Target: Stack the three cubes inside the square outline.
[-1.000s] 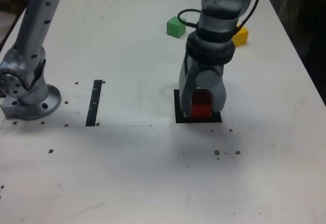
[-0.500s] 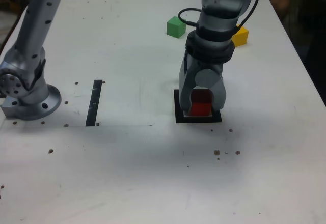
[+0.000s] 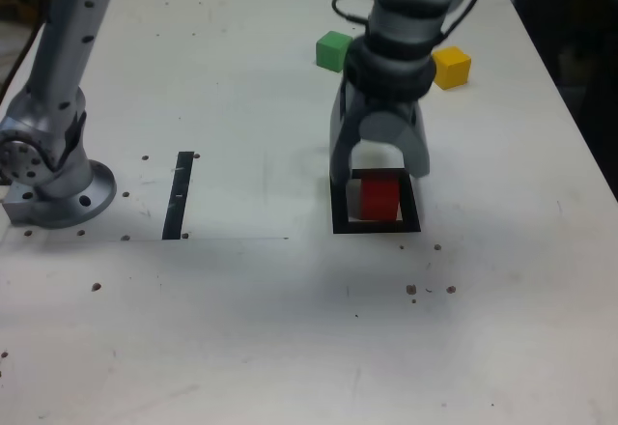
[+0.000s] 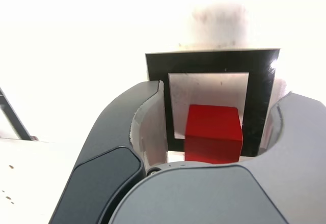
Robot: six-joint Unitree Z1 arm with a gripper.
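Your red cube (image 3: 379,199) sits on the desk (image 3: 251,309) inside the black square outline (image 3: 340,214), on its pale centre, so the base of the stack looks to be in place. Your hand (image 3: 379,159) hangs just above it with its two jaws spread apart, one to each side of the cube and clear of it; the wrist view shows a gap between the red faces and both jaws, so nothing is gripped.

Two cubes are left. The green cube (image 3: 333,50) and the yellow cube (image 3: 451,67) lie on the desk beyond the outline, well apart from it, green toward the exterior view's left and yellow toward its right. I judge you about a third done: each must be fetched and set on top.

You will find no brand, label or readable writing anywhere.
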